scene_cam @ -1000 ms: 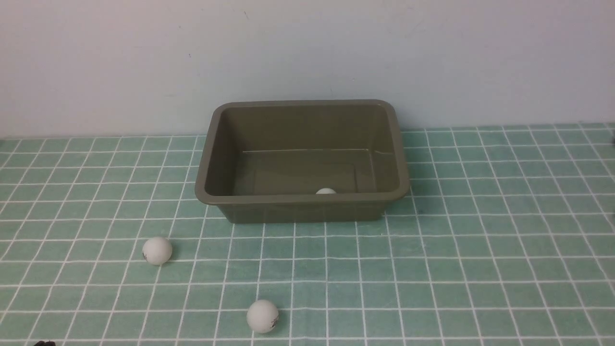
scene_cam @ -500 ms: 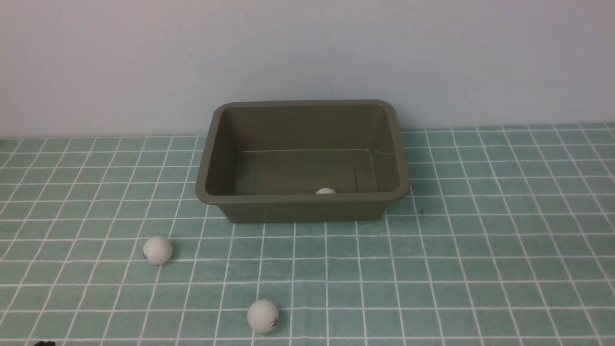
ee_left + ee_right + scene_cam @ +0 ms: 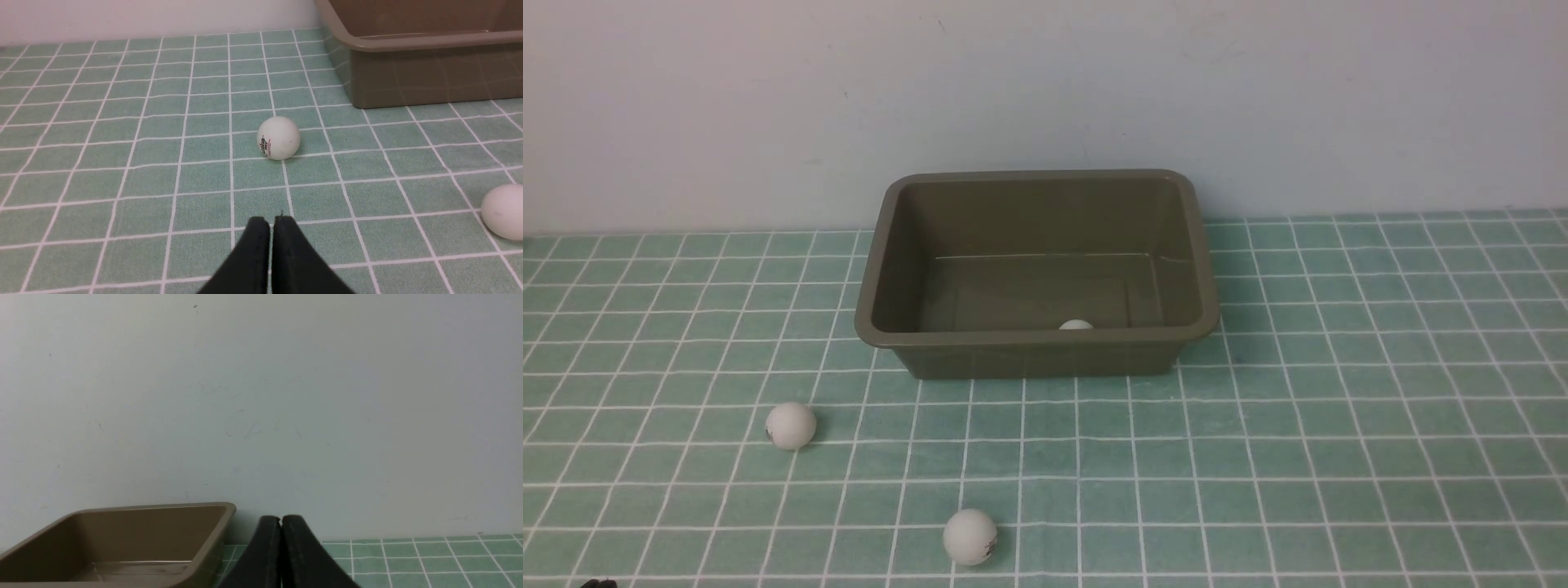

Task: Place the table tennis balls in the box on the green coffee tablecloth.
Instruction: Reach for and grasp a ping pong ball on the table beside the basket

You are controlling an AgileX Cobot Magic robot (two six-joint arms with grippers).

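Observation:
The olive-brown box (image 3: pixel 1036 341) stands on the green checked tablecloth (image 3: pixel 1339 425) by the back wall. One white ball (image 3: pixel 1076 325) lies inside it at the near wall. Two more balls lie on the cloth: one at front left (image 3: pixel 790 425) and one nearer the front edge (image 3: pixel 969 536). In the left wrist view my left gripper (image 3: pixel 271 221) is shut and empty, a short way from the marked ball (image 3: pixel 278 138); the other ball (image 3: pixel 503 211) and the box (image 3: pixel 425 73) show too. My right gripper (image 3: pixel 281 519) is shut and empty, raised, out in front of the box (image 3: pixel 122 539), to its right.
A plain pale wall (image 3: pixel 1045 90) rises right behind the box. A small dark bit of my left arm (image 3: pixel 598 583) shows at the front view's bottom left corner.

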